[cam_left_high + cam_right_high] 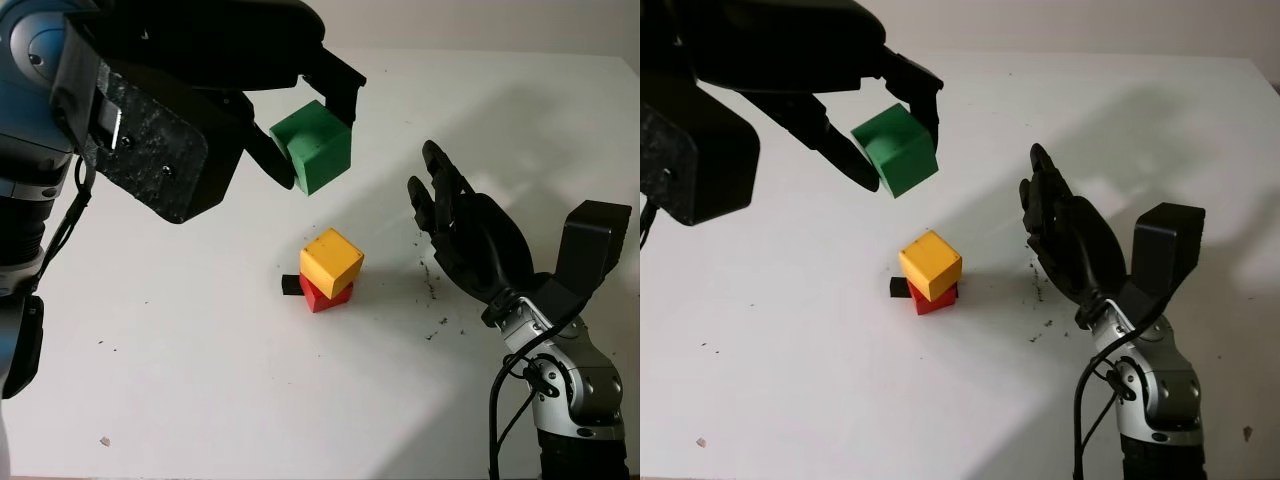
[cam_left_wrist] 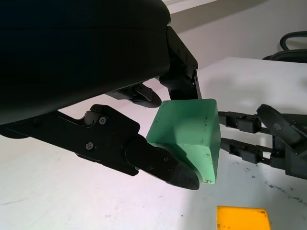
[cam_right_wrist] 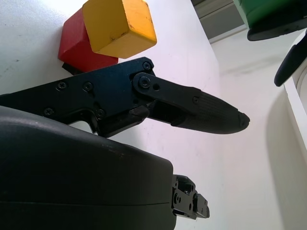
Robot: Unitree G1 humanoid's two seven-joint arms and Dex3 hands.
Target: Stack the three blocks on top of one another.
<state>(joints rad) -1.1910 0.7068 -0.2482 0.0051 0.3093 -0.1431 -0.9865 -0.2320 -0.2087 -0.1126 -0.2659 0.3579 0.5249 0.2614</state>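
Note:
My left hand (image 1: 305, 135) is shut on a green block (image 1: 314, 148), held in the air above and a little behind the stack. From the left wrist the green block (image 2: 189, 136) is pinched between black fingers (image 2: 158, 165). On the white table (image 1: 200, 380) a yellow block (image 1: 331, 262) sits skewed on top of a red block (image 1: 325, 294). The same two blocks appear in the right wrist view, yellow block (image 3: 120, 26) over red block (image 3: 79, 43). My right hand (image 1: 455, 225) is open, hovering to the right of the stack, palm toward it.
A small black piece (image 1: 290, 286) lies against the left side of the red block. Dark specks (image 1: 432, 290) are scattered on the table between the stack and my right hand. The table's far edge (image 1: 480, 52) runs along the back.

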